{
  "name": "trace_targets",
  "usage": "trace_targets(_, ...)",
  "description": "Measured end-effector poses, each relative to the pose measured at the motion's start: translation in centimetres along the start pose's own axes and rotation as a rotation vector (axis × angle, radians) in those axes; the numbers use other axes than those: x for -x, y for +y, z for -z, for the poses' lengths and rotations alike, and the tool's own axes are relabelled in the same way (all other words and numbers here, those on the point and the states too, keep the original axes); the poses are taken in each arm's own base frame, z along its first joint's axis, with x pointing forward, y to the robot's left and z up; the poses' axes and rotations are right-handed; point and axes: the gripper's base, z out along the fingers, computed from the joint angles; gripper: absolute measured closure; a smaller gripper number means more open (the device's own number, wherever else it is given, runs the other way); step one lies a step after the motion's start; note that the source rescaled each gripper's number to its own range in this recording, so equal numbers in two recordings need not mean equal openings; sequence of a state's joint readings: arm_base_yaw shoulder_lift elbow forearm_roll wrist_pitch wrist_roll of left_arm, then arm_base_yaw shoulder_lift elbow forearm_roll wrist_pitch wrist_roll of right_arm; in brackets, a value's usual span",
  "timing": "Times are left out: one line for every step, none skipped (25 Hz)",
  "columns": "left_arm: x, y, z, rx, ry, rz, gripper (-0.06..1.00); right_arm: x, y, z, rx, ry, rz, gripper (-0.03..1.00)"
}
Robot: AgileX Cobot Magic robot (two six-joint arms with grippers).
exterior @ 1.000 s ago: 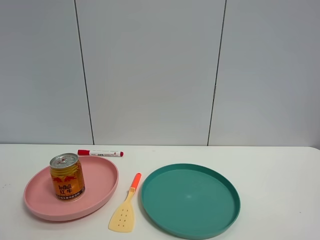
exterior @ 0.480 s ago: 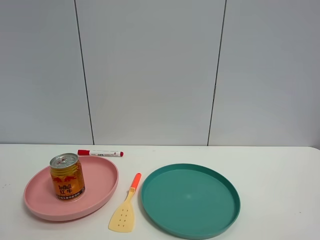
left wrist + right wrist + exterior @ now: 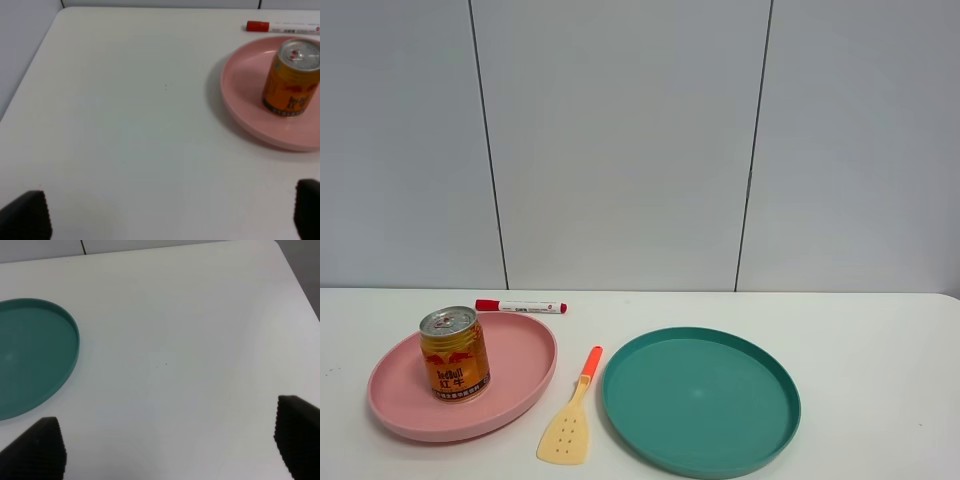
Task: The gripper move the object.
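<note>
The gold-yellow drink can [image 3: 454, 354] with red lettering and a silver top stands upright on a pink plate [image 3: 520, 350] at the left of the table. It also shows in the left wrist view [image 3: 292, 78], standing on the pink plate [image 3: 240, 95]. Neither gripper appears in the exterior high view. My left gripper [image 3: 170, 215] is open, its black fingertips [image 3: 27, 215] wide apart over bare table, well short of the can. My right gripper [image 3: 165, 450] is open and empty over bare table, beside the teal plate [image 3: 30, 355].
A teal plate [image 3: 700, 398] lies right of centre. A yellow spatula with an orange handle [image 3: 572, 412] lies between the plates. A red-capped white marker [image 3: 520, 306] lies behind the pink plate, also in the left wrist view [image 3: 282, 26]. The table's edges show in both wrist views.
</note>
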State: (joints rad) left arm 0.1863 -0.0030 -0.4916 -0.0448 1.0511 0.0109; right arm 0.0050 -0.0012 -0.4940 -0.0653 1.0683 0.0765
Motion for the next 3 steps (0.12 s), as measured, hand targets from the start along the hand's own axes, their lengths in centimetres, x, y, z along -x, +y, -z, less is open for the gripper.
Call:
trace_targets(0.0,0.0,0.0,0.0,0.0,0.0,-0.05,0.0,0.0,0.0,0.0,0.0,0.0,-0.03)
trace_targets(0.0,0.0,0.0,0.0,0.0,0.0,-0.05,0.0,0.0,0.0,0.0,0.0,0.0,-0.03)
trace_targets(0.0,0.0,0.0,0.0,0.0,0.0,-0.05,0.0,0.0,0.0,0.0,0.0,0.0,-0.03)
